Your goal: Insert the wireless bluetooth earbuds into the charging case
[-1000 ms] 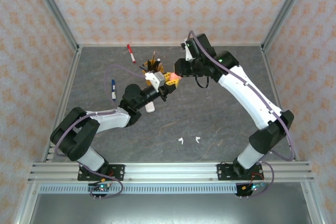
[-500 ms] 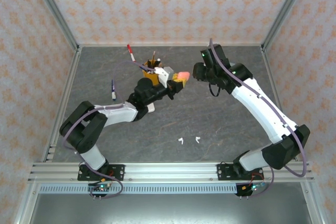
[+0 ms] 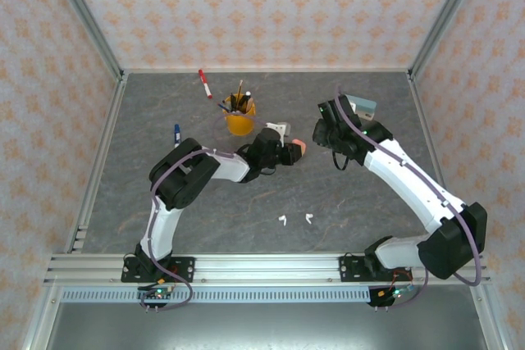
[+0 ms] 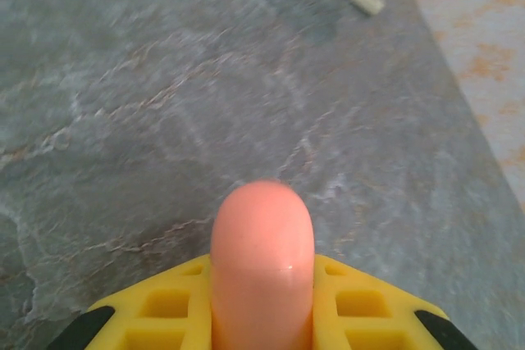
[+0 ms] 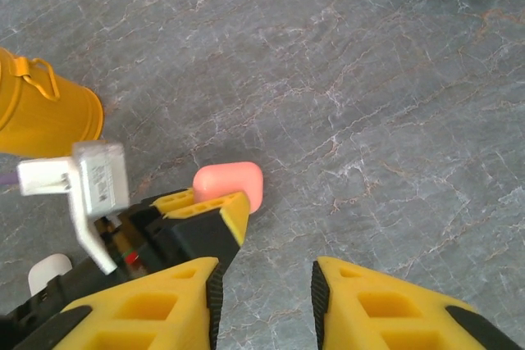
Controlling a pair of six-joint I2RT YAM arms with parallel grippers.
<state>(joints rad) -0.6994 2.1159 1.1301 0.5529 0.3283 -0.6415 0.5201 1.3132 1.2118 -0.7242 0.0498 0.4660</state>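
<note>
- One salmon-pink charging case (image 4: 262, 243) is being grasped by the left tool (image 3: 287, 152). Its yellow fingers (image 4: 156, 313) are being pressed against both sides of the case, and the rounded end is sticking out past them.
- The case is being held near the middle of the grey surface (image 3: 369, 202). Whether it is touching the surface cannot be told.
- Two white earbuds (image 3: 281, 220) are lying side by side, slightly apart, on the surface toward the arm bases. They are well apart from the case and from both tools.
- The right tool (image 5: 264, 284) is being held released, its jaws standing apart with nothing between them. It is pointing toward the case, just beside it on the right in the top view.
- One yellow cup (image 3: 239, 120) with pens in it is standing just behind the left arm.
- One red marker (image 3: 204, 84) and one blue marker (image 3: 176, 133) are lying on the far left part of the surface.
- One pale box-like object (image 3: 361, 106) with a teal face is lying just beyond the right arm.
- One white rounded object (image 5: 47, 272) is being partly covered by the left arm in the right wrist view.
- The left arm is being stretched across the surface between the cup and the earbuds.
</note>
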